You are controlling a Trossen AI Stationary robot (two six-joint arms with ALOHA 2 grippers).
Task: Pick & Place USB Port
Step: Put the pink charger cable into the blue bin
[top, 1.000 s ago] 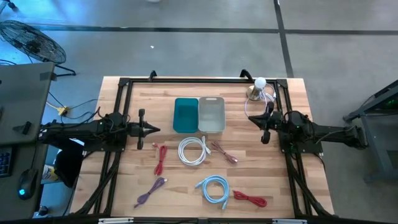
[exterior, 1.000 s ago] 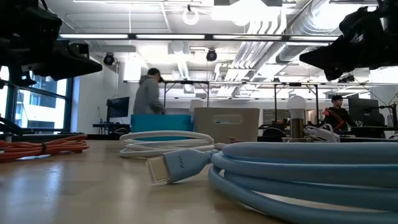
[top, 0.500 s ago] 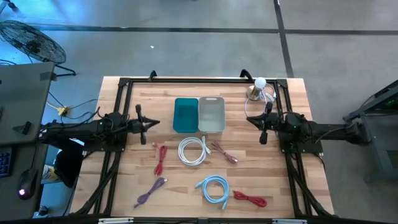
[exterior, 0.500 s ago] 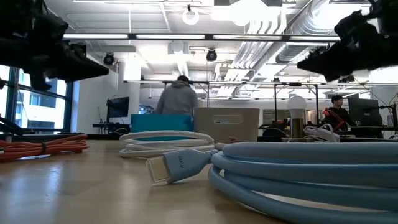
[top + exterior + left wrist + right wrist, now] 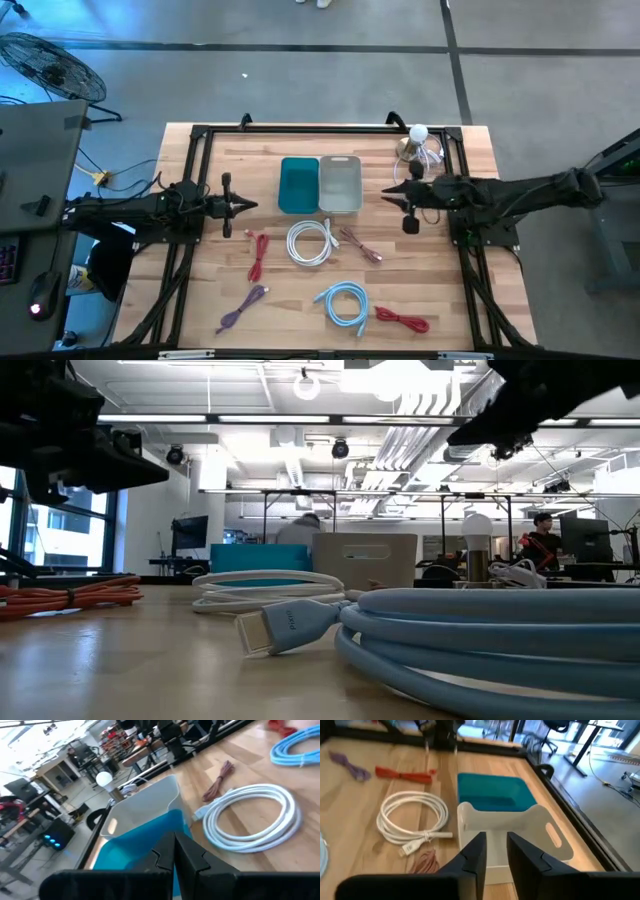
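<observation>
Reaching out since a second ago, your right tool (image 5: 398, 192) nears the white bin (image 5: 339, 184), fingers slightly parted, empty; left tool (image 5: 243, 206) waits, pressed together; no cable picked yet.

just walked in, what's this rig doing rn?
Cable sorting, nothing picked yet. The right gripper has reached out toward the white bin, its jaws parting and empty. The left gripper waits shut beside the teal bin. The white cable, light blue cable, and the red and purple ones all lie loose on the table.
</observation>
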